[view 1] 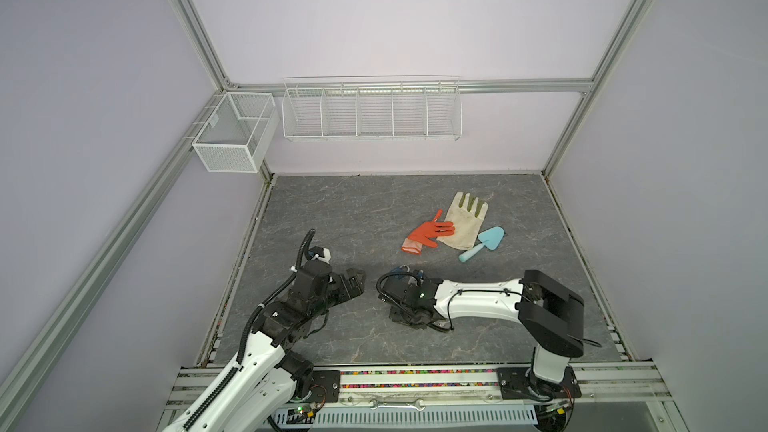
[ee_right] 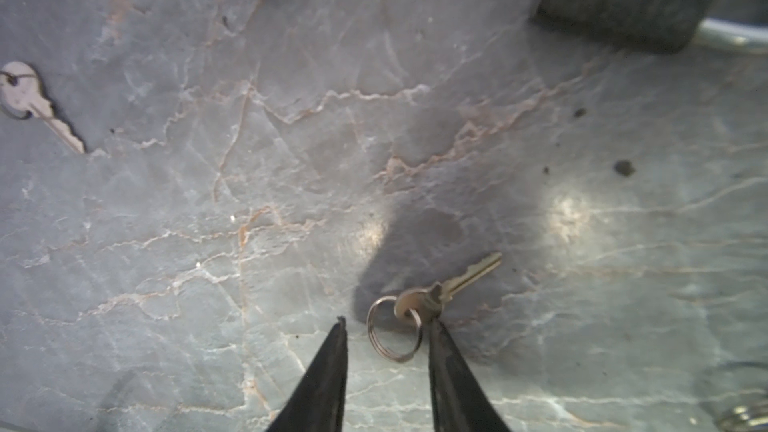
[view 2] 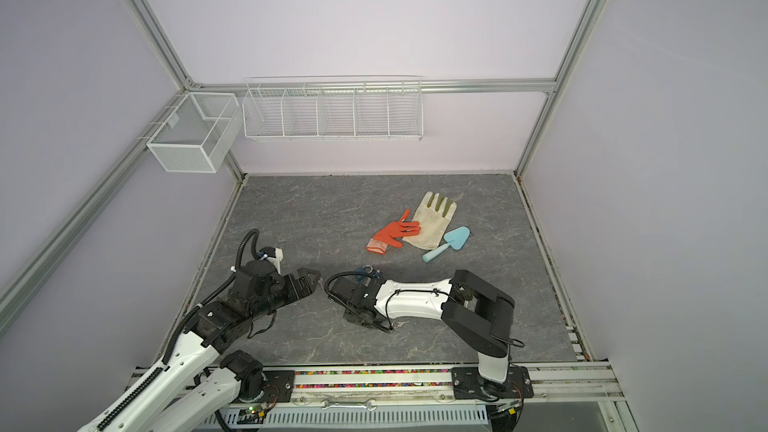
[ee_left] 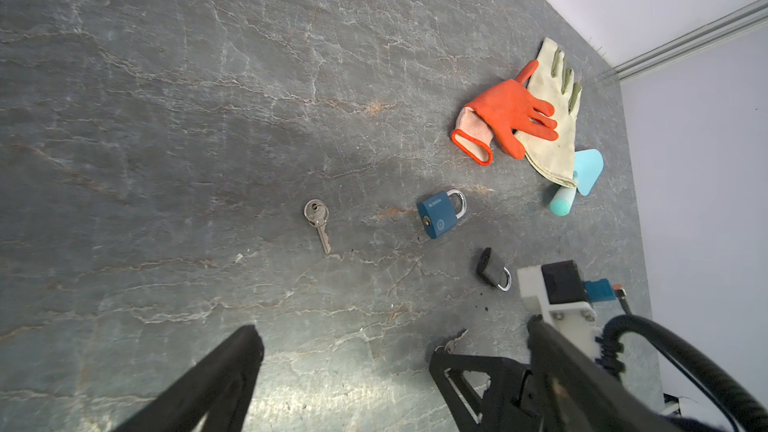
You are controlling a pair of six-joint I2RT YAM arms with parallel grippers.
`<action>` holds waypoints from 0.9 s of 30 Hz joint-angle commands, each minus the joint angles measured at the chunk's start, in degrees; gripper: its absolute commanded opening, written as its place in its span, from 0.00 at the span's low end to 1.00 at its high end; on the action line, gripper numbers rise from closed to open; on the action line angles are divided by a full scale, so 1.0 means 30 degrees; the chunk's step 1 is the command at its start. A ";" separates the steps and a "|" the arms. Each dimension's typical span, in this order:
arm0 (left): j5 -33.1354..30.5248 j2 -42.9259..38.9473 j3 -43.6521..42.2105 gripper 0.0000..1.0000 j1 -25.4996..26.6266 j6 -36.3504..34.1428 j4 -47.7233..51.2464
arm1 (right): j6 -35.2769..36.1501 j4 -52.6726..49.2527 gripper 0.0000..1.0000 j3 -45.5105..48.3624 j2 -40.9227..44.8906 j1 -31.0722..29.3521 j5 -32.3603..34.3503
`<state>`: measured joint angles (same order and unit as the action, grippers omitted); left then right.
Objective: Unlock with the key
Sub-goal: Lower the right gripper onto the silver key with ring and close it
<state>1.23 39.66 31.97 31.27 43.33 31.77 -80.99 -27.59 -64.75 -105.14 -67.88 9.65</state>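
A brass key on a split ring lies flat on the grey slate table. My right gripper stands over it, open with a narrow gap. The ring lies between the jaws and the key's head touches one fingertip. A second, silver key lies apart on the table, with a blue padlock and a grey padlock beyond it. My left gripper hovers wide open and holds nothing, just left of the right gripper in both top views.
An orange glove, a cream glove and a light blue trowel lie at the back right of the table. White wire baskets hang on the back wall. A wrench rests on the front rail.
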 commanded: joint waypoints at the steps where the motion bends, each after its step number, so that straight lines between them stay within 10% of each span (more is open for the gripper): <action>1: -0.0470 0.0018 -0.0138 1.00 0.0154 0.0293 -0.0361 | -0.0852 -0.0748 0.34 -0.0218 -0.0812 0.0227 0.0285; 27: -0.0499 -0.0292 -0.0284 1.00 0.0158 0.0504 -0.0428 | 0.1214 -0.1399 0.11 -0.0360 -0.0959 0.0834 0.0051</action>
<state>0.86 39.57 31.77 31.53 44.18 30.28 -78.22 -28.84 -66.06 -106.43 -65.98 9.67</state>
